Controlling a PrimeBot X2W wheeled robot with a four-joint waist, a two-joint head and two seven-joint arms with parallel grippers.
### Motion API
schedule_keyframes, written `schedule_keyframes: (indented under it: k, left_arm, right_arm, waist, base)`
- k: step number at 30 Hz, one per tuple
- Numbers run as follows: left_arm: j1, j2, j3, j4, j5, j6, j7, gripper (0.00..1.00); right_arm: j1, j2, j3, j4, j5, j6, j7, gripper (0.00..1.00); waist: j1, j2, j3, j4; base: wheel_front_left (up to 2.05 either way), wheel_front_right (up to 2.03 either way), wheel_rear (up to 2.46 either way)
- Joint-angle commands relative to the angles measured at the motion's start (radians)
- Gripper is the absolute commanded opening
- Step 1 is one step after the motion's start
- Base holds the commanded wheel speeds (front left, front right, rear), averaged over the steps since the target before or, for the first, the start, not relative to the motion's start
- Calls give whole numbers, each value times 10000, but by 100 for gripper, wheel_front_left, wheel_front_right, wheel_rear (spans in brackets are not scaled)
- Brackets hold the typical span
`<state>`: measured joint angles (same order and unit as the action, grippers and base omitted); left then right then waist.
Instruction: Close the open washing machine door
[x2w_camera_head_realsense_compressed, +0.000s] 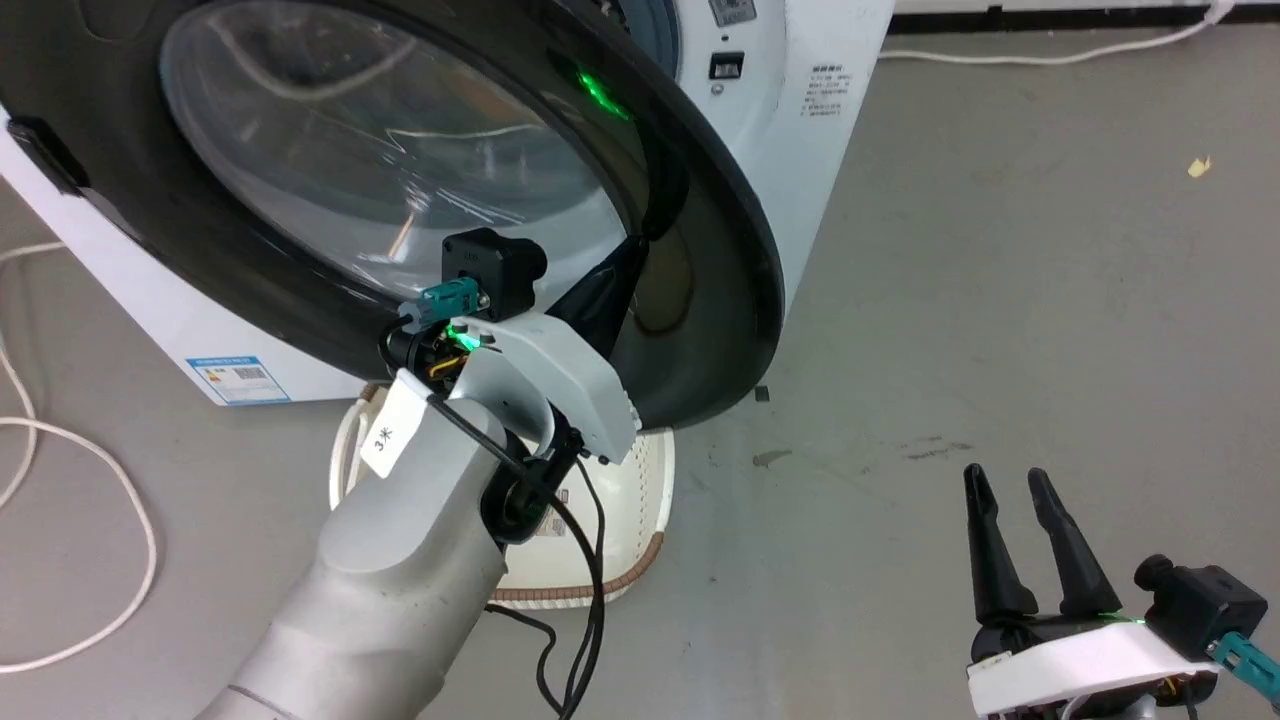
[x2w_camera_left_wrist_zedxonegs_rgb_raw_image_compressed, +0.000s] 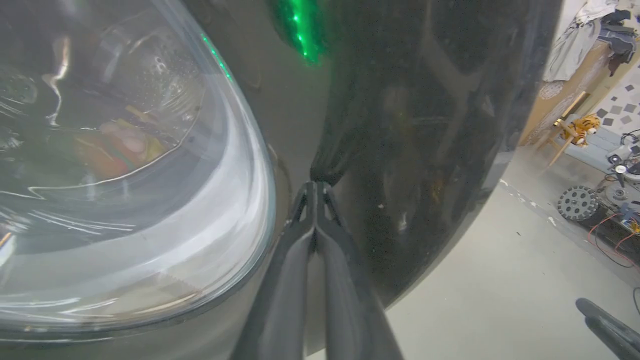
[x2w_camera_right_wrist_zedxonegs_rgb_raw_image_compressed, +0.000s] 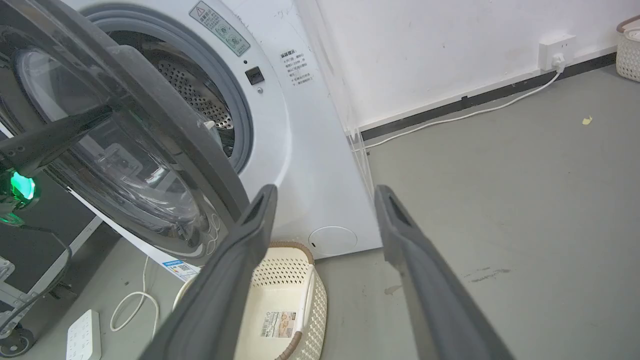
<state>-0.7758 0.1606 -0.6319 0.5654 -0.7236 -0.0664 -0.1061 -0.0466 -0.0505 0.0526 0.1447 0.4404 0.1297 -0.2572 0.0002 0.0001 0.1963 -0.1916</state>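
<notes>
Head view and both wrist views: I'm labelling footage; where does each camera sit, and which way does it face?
Head view: on the head, looking down at the washing machine door; left forearm, left tool on the door, right tool.
Left wrist view: on that wrist, facing the door's black rim along its shut fingers.
Right wrist view: on that wrist, facing the washing machine between open fingers.
Head and right wrist views share the cream basket.

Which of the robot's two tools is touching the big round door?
The left tool: its fingers are shut together, tips against the black rim of the washing machine door. The right tool is open above the floor, touching nothing.
</notes>
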Motion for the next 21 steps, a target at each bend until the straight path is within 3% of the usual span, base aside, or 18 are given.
schedule_keyframes:
  k: [1,5,6,8,13,21]
  left_arm:
    - [-143,-85,-15,243,-34,-151,-127,0]
    - [-75,-106,12,312,-279,-309,-175,0]
    - [198,150,359,-45,-597,-325,-503,0]
    - [285,253,486,-190,-633,-240,-634,0]
    - [840,940,1266,-1209,-288,710,-1336,0]
    - [2727,2005,2670,-3471,1645,2350,-1551,0]
  right_arm:
    - [-111,3,24,34,34,10,-45,100]
    - [-1,3,-15,64,-4,10,-45,100]
    - [192,3,-97,81,-101,10,-45,100]
    - [238,3,-105,81,-130,10,-45,100]
    - [442,3,-135,115,-254,10,-45,100]
    - [670,3,-150,167,-263,10,-45,100]
  waist:
    - [-2,-1,-173,98]
    - [-2,-1,-473,308]
    - [-2,-1,-912,678]
    - [-2,-1,-1007,765]
    - [-2,-1,-1497,1230]
    - [-2,-1,-1965,1667]
  base:
    - [0,0,0]
    - [0,0,0]
    - [0,0,0]
    - [0,0,0]
    - [0,0,0]
    - [0,0,0]
